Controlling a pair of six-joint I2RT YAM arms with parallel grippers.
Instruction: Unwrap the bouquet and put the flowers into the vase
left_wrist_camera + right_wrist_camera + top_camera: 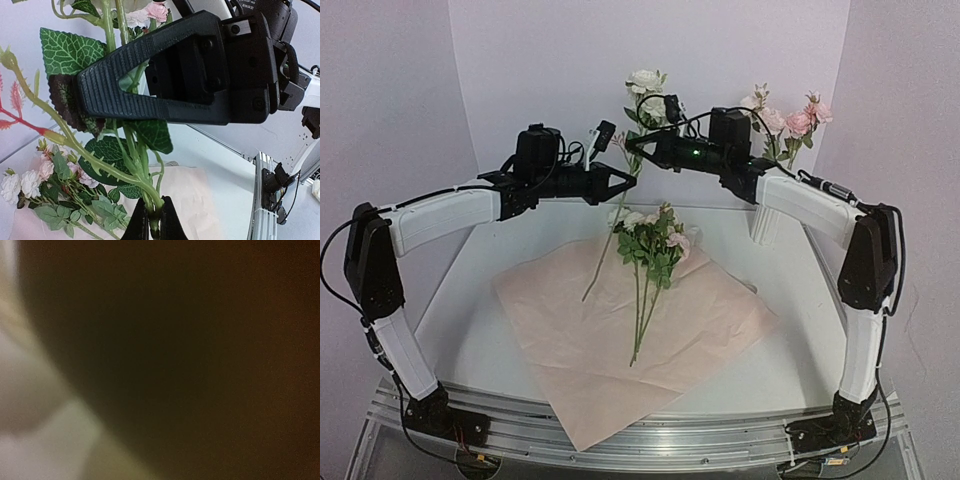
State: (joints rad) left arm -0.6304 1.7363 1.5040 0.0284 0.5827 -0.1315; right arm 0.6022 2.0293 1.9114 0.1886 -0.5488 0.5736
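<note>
Flower (645, 80) with a white bloom, held upright by 2 grippers above the table's (800, 330) far middle.
Left gripper (154, 225) pinches the thorny stem low down; right gripper (634, 141) is closed on it higher, among the leaves. Other flowers (655, 245) lie on flat pink wrapping paper (620, 340) at the table's centre.

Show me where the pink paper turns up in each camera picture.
Top: paper spread flat mid-table, reaching the front edge.
Left wrist: paper at bottom centre-right, behind the stem.
Right wrist: not in it; only a dark blur.
Shared landmark: the loose flowers lying across the paper's far edge.
</note>
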